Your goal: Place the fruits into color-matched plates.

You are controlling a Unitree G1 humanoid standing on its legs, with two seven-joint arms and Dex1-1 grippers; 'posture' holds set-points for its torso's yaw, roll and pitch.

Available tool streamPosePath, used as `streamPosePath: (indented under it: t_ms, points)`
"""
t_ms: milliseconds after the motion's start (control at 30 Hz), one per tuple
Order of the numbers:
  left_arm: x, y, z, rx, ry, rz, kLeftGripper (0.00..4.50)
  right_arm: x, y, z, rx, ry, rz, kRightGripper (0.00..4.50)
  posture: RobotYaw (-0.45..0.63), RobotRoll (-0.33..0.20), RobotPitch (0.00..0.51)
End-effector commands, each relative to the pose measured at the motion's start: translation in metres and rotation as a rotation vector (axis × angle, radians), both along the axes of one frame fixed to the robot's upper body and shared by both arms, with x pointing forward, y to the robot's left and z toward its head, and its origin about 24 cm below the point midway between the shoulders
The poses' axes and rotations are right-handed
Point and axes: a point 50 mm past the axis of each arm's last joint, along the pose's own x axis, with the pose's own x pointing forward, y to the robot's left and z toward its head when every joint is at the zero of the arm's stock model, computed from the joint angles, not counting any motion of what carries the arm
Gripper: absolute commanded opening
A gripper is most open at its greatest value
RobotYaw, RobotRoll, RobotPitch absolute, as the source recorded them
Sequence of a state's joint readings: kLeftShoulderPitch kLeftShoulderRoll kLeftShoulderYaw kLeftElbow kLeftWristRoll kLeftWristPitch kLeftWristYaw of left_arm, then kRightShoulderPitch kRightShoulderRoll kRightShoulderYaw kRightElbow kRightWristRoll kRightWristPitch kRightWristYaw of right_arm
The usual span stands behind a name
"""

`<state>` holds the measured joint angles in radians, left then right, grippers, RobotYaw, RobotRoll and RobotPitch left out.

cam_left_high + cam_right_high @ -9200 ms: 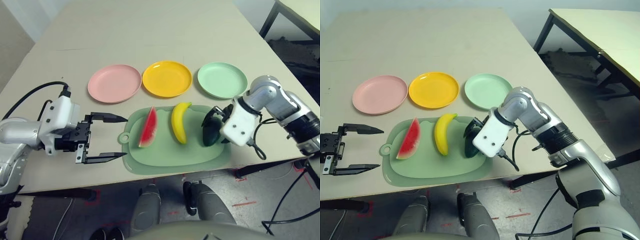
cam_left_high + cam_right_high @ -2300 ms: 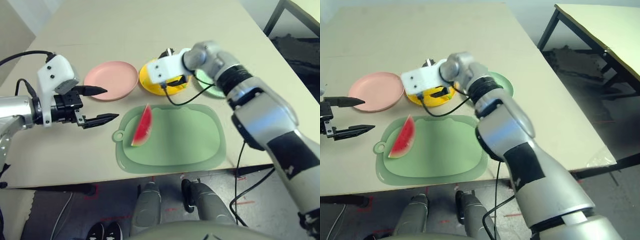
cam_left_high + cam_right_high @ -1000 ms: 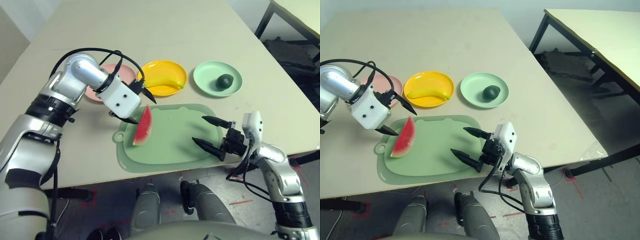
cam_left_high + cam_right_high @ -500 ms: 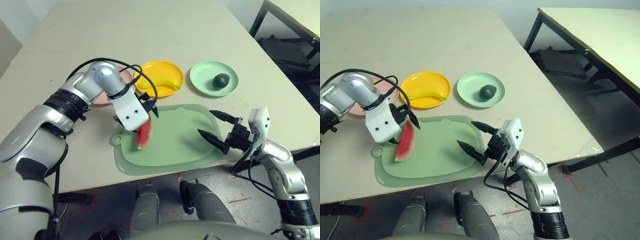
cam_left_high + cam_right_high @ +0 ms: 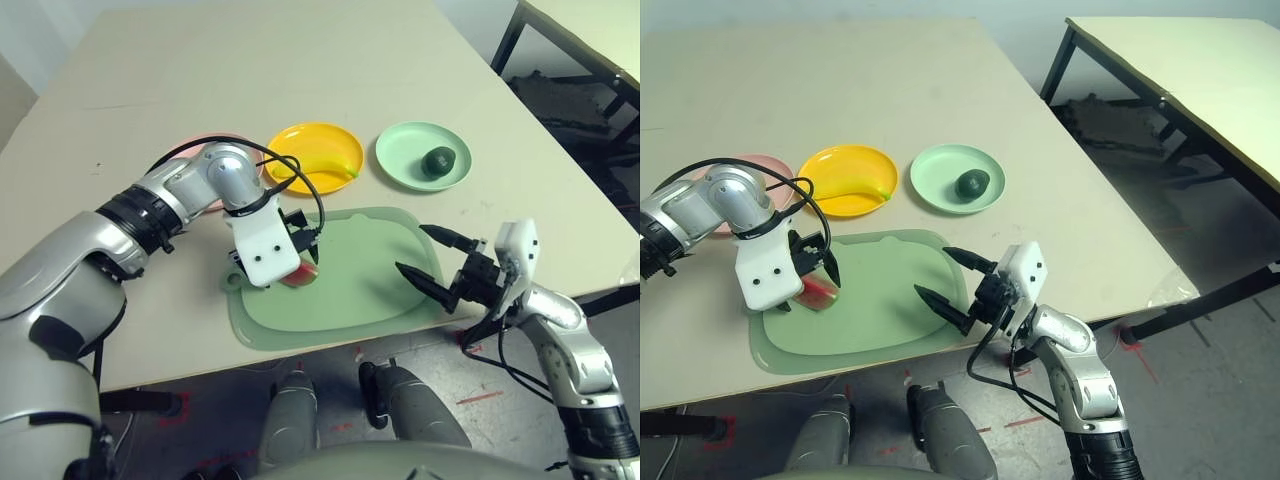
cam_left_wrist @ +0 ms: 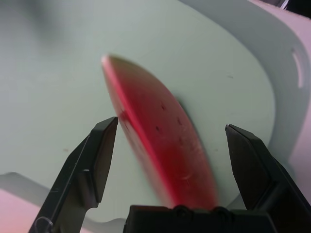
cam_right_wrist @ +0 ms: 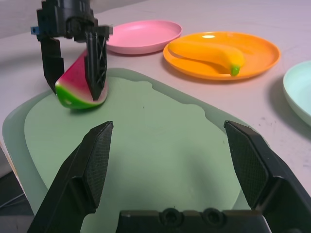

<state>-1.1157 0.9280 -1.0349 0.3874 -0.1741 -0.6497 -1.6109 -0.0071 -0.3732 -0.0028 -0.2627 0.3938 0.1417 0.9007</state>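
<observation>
The red watermelon wedge (image 6: 160,145) with green rind lies on the pale green mat (image 5: 360,290). My left gripper (image 6: 170,160) stands open astride the wedge, one finger on each side; one finger (image 6: 99,150) is close against its edge, the other stands apart. The yellow banana (image 5: 325,170) lies in the orange-yellow plate (image 5: 300,140). The dark avocado (image 5: 437,160) sits in the mint green plate (image 5: 400,160). The pink plate (image 7: 141,36) holds nothing and is partly hidden by my left arm. My right gripper (image 5: 413,250) hovers open over the mat's right edge, holding nothing.
Black cables loop over my left wrist near the pink and orange-yellow plates. The table's near edge runs just below the mat. A second table stands off to the right.
My left gripper has come down around the watermelon wedge, which now sits turned on the mat under the gripper. My right gripper has barely moved.
</observation>
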Motion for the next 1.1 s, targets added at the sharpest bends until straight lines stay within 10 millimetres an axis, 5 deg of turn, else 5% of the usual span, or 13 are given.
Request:
streamPosePath:
  t_ms: [33,200,500,767,1100]
  points:
    - [-0.003,0.002,-0.008,0.022,0.026,0.045,4.5,-0.004,0.003,0.0,-0.018,-0.015,0.028,4.46,-0.13,0.0,0.153]
    - [0.002,0.004,-0.015,0.035,0.01,0.114,4.5,-0.004,0.005,0.001,-0.023,-0.019,0.043,4.46,-0.13,0.0,0.154]
    - [0.01,0.012,-0.024,0.076,-0.015,0.17,2.29,-0.005,0.005,0.004,-0.037,-0.026,0.055,4.5,-0.13,0.0,0.154]
    - [0.014,0.013,-0.02,0.059,-0.016,0.193,2.2,-0.005,0.006,0.006,-0.041,-0.043,0.057,4.5,-0.14,0.0,0.145]
    - [0.037,0.04,0.037,-0.051,-0.153,0.386,2.15,-0.017,0.011,0.01,-0.041,-0.131,0.205,4.5,-0.12,0.0,0.155]
